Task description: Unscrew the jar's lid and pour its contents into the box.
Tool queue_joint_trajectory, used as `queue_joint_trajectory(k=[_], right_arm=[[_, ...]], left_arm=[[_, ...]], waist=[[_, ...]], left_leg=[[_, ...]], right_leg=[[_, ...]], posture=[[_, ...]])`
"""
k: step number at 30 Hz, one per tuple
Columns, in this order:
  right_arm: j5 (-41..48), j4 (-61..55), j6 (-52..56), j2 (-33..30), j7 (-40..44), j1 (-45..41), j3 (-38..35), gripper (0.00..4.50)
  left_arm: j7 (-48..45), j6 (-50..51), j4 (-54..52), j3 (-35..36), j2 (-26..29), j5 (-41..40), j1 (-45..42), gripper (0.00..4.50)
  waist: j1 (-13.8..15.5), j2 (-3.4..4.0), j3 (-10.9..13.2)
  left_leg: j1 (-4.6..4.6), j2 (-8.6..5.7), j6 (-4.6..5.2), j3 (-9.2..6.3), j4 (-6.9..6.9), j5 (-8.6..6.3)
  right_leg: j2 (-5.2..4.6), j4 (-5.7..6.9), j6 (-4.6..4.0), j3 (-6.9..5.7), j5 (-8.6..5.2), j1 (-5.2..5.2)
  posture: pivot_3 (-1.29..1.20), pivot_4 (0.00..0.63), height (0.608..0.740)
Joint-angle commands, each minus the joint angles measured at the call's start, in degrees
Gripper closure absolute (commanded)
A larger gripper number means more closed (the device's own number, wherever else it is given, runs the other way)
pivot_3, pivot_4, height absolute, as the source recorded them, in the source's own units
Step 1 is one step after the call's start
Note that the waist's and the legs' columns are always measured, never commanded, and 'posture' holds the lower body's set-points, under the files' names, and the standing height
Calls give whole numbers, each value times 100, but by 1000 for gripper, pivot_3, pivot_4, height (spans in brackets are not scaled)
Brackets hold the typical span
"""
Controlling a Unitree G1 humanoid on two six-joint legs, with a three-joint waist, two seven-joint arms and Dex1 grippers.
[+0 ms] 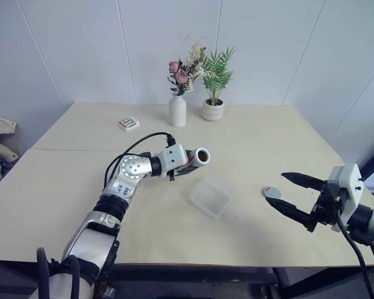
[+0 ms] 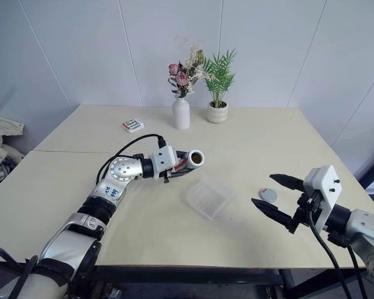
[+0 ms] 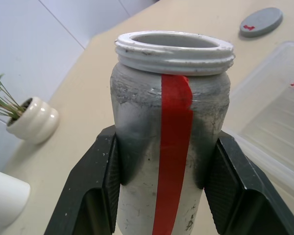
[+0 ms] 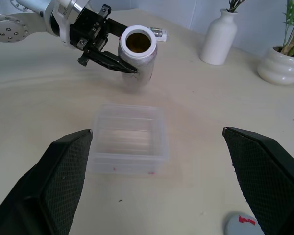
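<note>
jar is tilted, clamped in left claw, mouth angled up.

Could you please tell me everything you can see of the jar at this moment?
The jar is a small silvery-grey cylinder with a red stripe down its side and a white threaded neck. Its lid is off, lying on the table. The left gripper clamps its body, holding it tilted in the air, its open mouth angled upwards. Something brownish shows inside.
</note>
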Motion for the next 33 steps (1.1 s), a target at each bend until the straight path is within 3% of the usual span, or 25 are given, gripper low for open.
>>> queue_joint_trajectory(k=[1, 6, 11, 16, 19, 26, 33], right_arm=[[-10, -211, -161, 63, -77, -2, 3, 15], [-19, -220, -177, 159, -160, 7, 101, 15], [-23, -165, -218, 232, -237, -47, 207, 15], [-53, -69, -281, 409, -390, -229, 410, 15], [-76, -54, -294, 540, -487, -323, 500, 15], [-79, 1, -350, 826, -677, -435, 637, 15], [-203, 232, -517, 932, -615, -615, 780, 15]], left_arm=[[447, -340, 81, -23, -45, 221, -304, 2586], [1578, -1673, 401, -492, 175, 1311, -774, 2586], [4544, -2890, 524, -2001, 842, 4261, -1847, 2586], [8196, -1961, 859, -3864, 796, 6908, -2937, 2586], [9393, -1196, 1221, -4853, 474, 7909, -3202, 2586], [9771, -928, 1714, -5546, -205, 8246, -3714, 2586], [9649, -1137, 1909, -5508, -197, 7906, -3795, 2586]], waist=[[0, -1, 1], [0, -4, 2], [5, -25, 14], [-1, -35, 20], [8, -35, 20], [36, -34, 20], [146, -34, 19]], left_leg=[[0, 0, 1, 1, 0, 0], [0, 0, 2, 7, 0, -1], [-2, -3, 5, 18, 1, -3], [-14, -8, 20, 34, 14, -19], [-27, -9, 29, 37, 34, -40], [-104, -6, 40, 45, 74, -77], [-93, -8, 40, 71, 78, -84]], right_leg=[[1, 0, 1, 2, 0, 0], [3, -4, 10, 12, 6, -1], [3, -17, 24, 28, 13, -3], [-2, -46, 46, 40, 14, 0], [-1, -55, 55, 40, 11, 0], [1, -19, 61, 41, 6, -77], [0, -9, 62, 57, -5, -81]], posture=[[0, 150, 740], [0, 150, 740], [0, 150, 740], [0, 150, 740], [0, 150, 740], [0, 150, 740], [0, 150, 740]])
